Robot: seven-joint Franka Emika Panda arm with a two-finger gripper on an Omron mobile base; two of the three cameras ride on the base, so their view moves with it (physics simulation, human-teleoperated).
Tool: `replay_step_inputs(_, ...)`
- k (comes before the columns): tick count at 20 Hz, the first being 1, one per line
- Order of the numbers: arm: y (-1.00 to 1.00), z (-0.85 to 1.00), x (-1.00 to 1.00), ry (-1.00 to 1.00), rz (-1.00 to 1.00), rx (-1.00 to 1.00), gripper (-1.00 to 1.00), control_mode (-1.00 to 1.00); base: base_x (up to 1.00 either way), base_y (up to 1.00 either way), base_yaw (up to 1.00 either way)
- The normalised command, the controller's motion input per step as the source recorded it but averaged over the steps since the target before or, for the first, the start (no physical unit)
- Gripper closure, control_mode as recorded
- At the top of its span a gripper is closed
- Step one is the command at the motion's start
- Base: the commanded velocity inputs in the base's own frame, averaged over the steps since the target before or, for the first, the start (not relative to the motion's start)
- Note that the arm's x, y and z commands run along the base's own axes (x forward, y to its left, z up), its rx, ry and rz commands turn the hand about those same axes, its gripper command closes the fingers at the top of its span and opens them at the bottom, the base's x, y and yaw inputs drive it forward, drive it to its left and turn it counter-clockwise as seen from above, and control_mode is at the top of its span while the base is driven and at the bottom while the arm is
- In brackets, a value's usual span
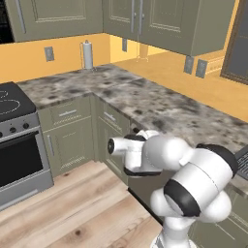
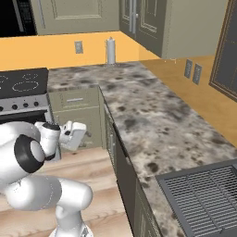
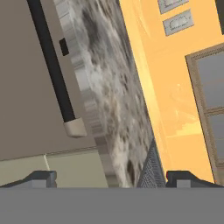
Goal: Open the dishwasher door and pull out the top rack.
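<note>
Fingers [image 3: 112, 177] are spread wide, gripping nothing, close before the door [image 3: 26, 87]. Door is closed under the bench [image 3: 109, 100] edge.

I see a speckled grey-brown granite L-shaped countertop [image 2: 152, 134] running along the orange wall and turning at the far corner. A white upright paper-towel roll [image 2: 110, 51] stands on it near that corner. A dark grey ribbed metal drainer panel [image 2: 203, 196] sits at the near right end of the counter.
</note>
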Motion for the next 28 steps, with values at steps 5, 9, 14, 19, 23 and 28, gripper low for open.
replay_step_inputs(5,-0.11,-0.24,0.15,0.0,0.0,-0.11,-1.0,-1.0,0.0,0.0,0.0)
replay_step_inputs(9,-0.09,-0.19,0.15,0.0,0.0,-0.11,-1.0,-1.0,0.0,0.0,0.0)
replay_step_inputs(14,-0.07,-0.1,0.12,-0.03,0.0,-0.1,-1.0,-1.0,0.0,0.0,0.0)
replay_step_inputs(19,-0.07,-0.12,0.17,-0.01,0.0,-0.07,-1.0,-1.0,0.0,0.0,0.0)
replay_step_inputs(23,-0.08,-0.11,0.22,0.0,0.0,-0.05,-1.0,-1.0,0.0,0.0,0.0)
replay_step_inputs(28,-0.07,-0.12,0.23,0.0,0.0,-0.05,-1.0,-1.0,0.0,0.0,0.0)
